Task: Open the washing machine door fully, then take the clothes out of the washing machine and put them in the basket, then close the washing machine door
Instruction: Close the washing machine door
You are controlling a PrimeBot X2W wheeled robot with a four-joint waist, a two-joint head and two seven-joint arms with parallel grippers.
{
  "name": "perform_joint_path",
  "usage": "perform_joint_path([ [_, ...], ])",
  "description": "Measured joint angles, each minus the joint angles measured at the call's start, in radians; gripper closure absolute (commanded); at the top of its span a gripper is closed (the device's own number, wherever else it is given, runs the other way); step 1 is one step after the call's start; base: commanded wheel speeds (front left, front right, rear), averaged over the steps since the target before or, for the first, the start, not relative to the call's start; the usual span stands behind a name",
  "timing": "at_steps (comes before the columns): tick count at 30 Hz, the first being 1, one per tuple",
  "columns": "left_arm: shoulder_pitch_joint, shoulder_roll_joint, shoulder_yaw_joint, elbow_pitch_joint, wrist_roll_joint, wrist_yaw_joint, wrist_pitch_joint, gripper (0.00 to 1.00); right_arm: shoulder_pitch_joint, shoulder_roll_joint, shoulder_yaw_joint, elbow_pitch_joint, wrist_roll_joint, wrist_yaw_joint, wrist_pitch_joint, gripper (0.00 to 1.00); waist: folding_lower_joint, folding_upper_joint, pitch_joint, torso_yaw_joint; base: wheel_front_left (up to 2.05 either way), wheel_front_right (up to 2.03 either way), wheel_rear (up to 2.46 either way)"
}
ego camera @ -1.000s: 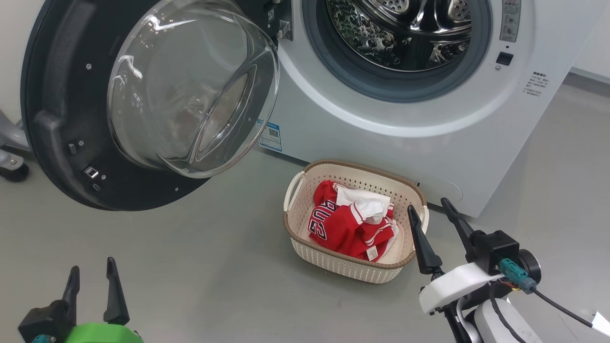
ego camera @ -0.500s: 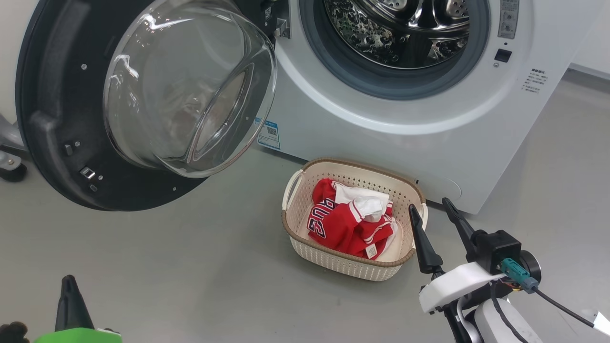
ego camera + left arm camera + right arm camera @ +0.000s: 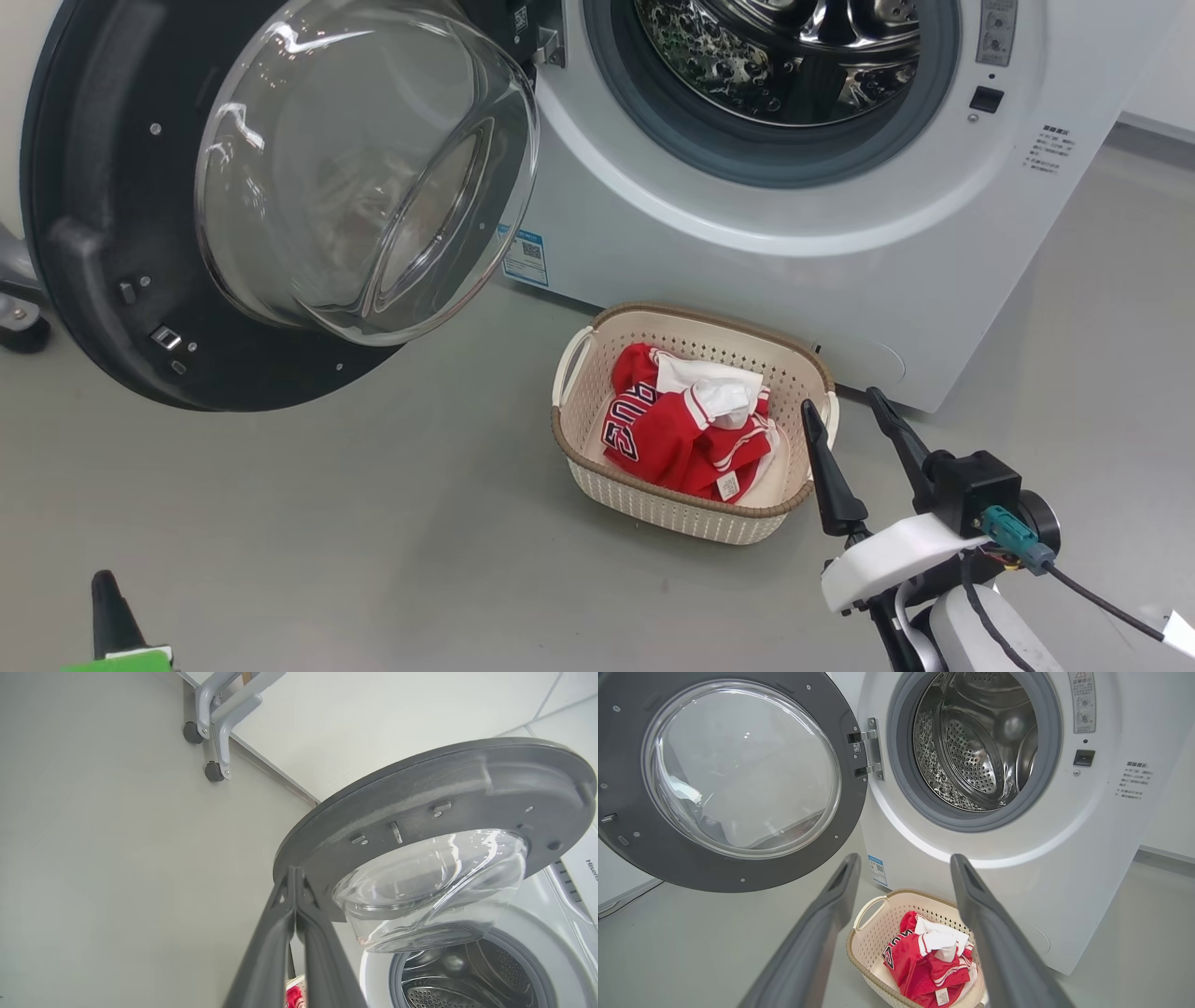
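Smooth grey floor (image 3: 373, 523), white wall (image 3: 373, 718). Washing machine door (image 3: 112, 187) hangs wide open. Clothes (image 3: 672, 434) heaped in basket (image 3: 681, 518) on floor, just before washing machine (image 3: 747, 271). Left gripper (image 3: 293, 870) clenched, empty; right gripper (image 3: 840, 399) spread, beside basket.

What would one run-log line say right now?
washing machine door: open | clothes: in basket | left gripper: shut, empty | right gripper: open, empty | next: likely close door

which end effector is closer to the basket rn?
Right. The right end effector, open, sits close by the right handle of the basket. The left end effector, shut, is low in the head view's left corner, far off its left side.
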Motion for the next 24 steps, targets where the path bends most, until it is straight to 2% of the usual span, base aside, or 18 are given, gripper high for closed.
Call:
perform_joint_path([
  [8,-0.085,-0.006,0.092,-0.008,-0.095,-0.007,0.042,1.00,0.000,0.000,0.000,-0.001,0.000,0.000,0.000,0.00,0.0000,0.0000,0.007,-0.002,0.00,0.00,0.00],
  [12,-0.129,0.009,0.128,-0.010,-0.141,-0.007,0.068,1.00,0.000,0.000,0.000,-0.001,0.000,-0.001,0.000,0.00,0.0000,0.0000,0.010,-0.004,0.00,0.00,0.00],
  [19,-0.229,0.111,0.202,-0.006,-0.198,-0.007,0.107,1.00,-0.003,-0.001,0.020,-0.001,0.000,0.000,0.000,0.00,0.0000,0.0000,0.021,-0.014,0.00,0.00,0.00],
  [24,-0.298,0.154,0.232,0.018,-0.225,-0.007,0.128,1.00,-0.024,-0.002,0.023,0.001,-0.001,0.000,0.000,0.00,0.0000,0.0000,0.035,-0.031,0.00,0.00,0.00],
])
